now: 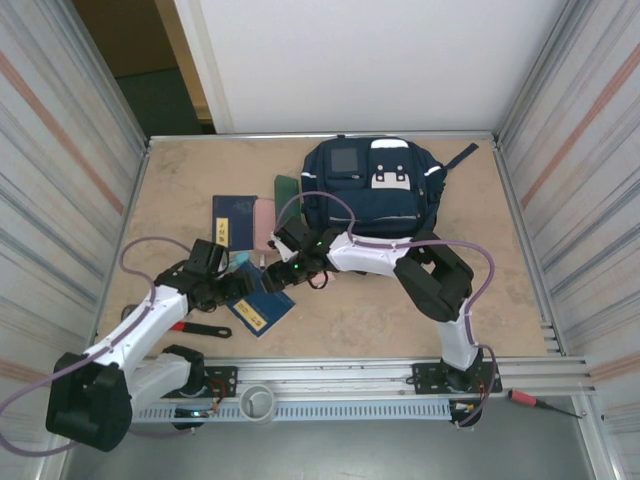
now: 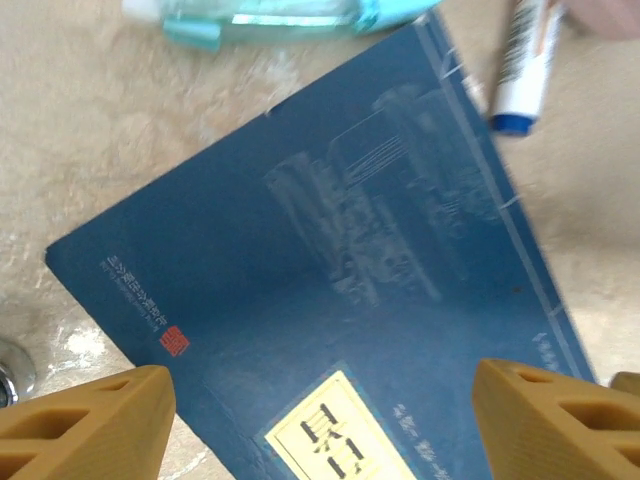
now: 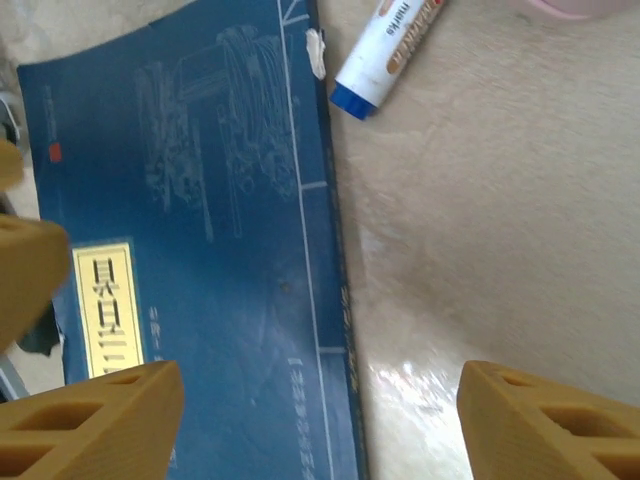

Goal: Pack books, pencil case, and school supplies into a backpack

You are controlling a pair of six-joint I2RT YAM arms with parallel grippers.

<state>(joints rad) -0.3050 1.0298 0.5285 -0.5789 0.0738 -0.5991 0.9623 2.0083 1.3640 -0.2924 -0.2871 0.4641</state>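
The one container is the backpack (image 1: 375, 195), lying flat and front up at the far side of the table (image 1: 520, 290); its inside is hidden from me, and I cannot tell whether it is unzipped; everything else I see lies outside it on the table.

I count one backpack, two navy booklets, one green volume, one pencil case, one marker and one teal piece. The far booklet (image 1: 233, 218) lies left of the backpack; the pink pencil case (image 1: 265, 226) is just beside its right edge; the green volume (image 1: 287, 186) is just beside the backpack's left side; the near booklet (image 1: 265, 312) lies well apart from the backpack.

My left gripper (image 2: 320, 420) stands wide open and holds nothing; the near booklet lies flat beneath it, its yellow label between the fingers. My right gripper (image 3: 315, 425) is spread wide and empty too; the booklet's long edge runs between its fingers, one over the cover, the other over bare table.

The marker (image 2: 522, 65), white with a blue cap, lies just off the booklet's far corner; the teal piece (image 2: 280, 18) lies just beyond its far edge; a red wrench (image 1: 185, 326) lies near my left arm.
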